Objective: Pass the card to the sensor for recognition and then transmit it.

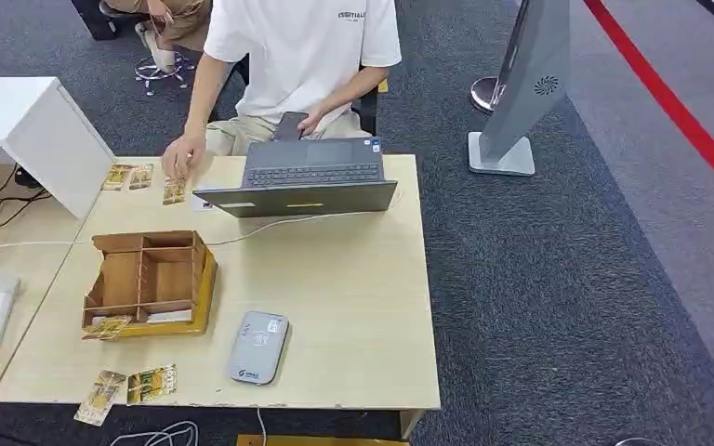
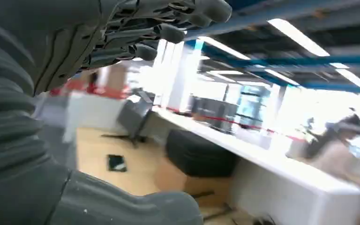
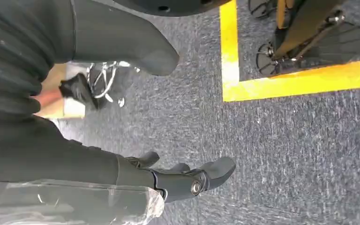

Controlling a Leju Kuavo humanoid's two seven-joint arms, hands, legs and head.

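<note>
My left wrist view is blurred, left hand [image 2: 136, 33] empty, fingers loosely spread; my right hand [image 3: 168, 180] hangs empty over carpet, fingers apart; cards [image 1: 130, 387] overhang the table [image 1: 353, 307] edge at lower left, near the sensor [image 1: 258, 347]; a card [image 1: 107, 327] pokes from the wooden box [image 1: 149, 279]; person's hand [image 1: 181, 158] beside the laptop [image 1: 311, 186].

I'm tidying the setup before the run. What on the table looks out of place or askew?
One card juts over the table's near edge, beside another card. A third pokes out crookedly from the wooden organizer.
</note>
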